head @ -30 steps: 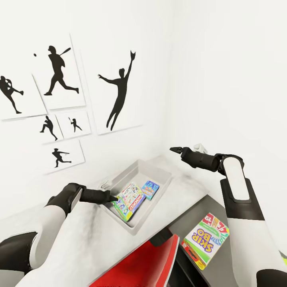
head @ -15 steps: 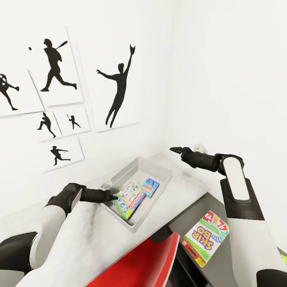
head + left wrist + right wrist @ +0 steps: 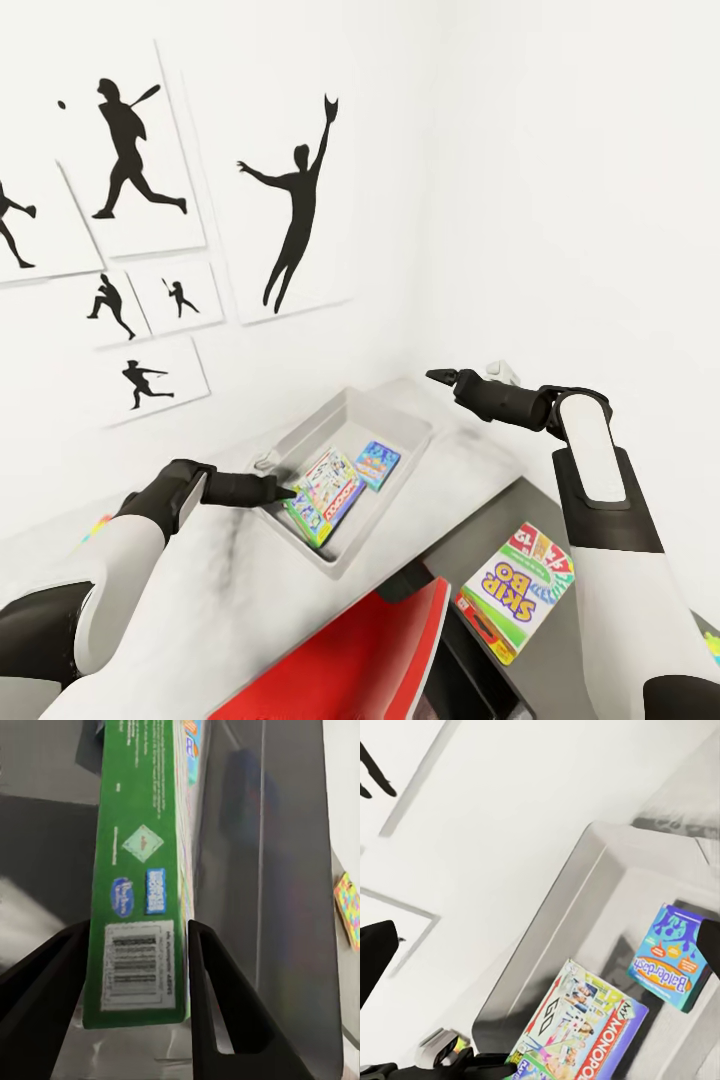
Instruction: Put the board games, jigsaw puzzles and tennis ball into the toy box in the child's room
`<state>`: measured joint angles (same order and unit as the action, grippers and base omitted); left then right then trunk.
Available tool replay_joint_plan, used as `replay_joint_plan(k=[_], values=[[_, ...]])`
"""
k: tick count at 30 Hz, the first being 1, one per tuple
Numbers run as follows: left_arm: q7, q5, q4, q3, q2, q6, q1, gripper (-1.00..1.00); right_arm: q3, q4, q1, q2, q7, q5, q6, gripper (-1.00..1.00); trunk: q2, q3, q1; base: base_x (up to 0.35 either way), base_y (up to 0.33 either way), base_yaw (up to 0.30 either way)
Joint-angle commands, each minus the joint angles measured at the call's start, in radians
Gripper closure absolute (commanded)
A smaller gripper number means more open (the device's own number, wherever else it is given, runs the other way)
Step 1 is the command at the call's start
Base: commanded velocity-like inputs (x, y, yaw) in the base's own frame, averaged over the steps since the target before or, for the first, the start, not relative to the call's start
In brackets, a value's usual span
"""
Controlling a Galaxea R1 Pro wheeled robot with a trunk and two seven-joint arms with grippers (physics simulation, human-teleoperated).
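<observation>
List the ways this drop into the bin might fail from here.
The left end effector grips the Monopoly box by one edge, inside the grey bin's walls, so it may land propped against one of them. It could also fall onto the small blue box beside it. The Skip-Bo box lies near the lower desk's edge; a swing might knock it.

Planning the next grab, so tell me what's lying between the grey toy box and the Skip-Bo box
In the head view, bare light-grey desk top, its edge, then the lower dark wing where the Skip-Bo box lies, separate it from the toy box. No toy sits between.
</observation>
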<state>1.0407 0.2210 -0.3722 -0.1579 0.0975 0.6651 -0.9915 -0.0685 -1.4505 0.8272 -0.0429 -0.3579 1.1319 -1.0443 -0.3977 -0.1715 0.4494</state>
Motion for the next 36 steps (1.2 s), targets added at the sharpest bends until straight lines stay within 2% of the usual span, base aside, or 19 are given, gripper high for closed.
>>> replay_joint_plan(k=[1,11,36], values=[[0.007,0.010,-0.001,-0.009,-0.001,0.003,-0.001,1.00,0.000,-0.001,0.001,0.000,-0.010,0.010,-0.003,-1.00,-0.002,-0.004,0.001,0.000,0.000,0.000],[0.007,0.005,0.000,-0.014,-0.001,-0.038,-0.001,1.00,0.000,-0.001,0.001,0.000,-0.010,0.009,-0.003,-1.00,-0.002,-0.018,0.001,0.000,0.000,0.000],[0.007,0.005,-0.001,-0.017,0.001,-0.061,-0.001,1.00,0.000,-0.001,0.000,-0.001,-0.011,0.005,-0.003,-1.00,-0.002,-0.020,0.001,0.000,0.000,0.000]])
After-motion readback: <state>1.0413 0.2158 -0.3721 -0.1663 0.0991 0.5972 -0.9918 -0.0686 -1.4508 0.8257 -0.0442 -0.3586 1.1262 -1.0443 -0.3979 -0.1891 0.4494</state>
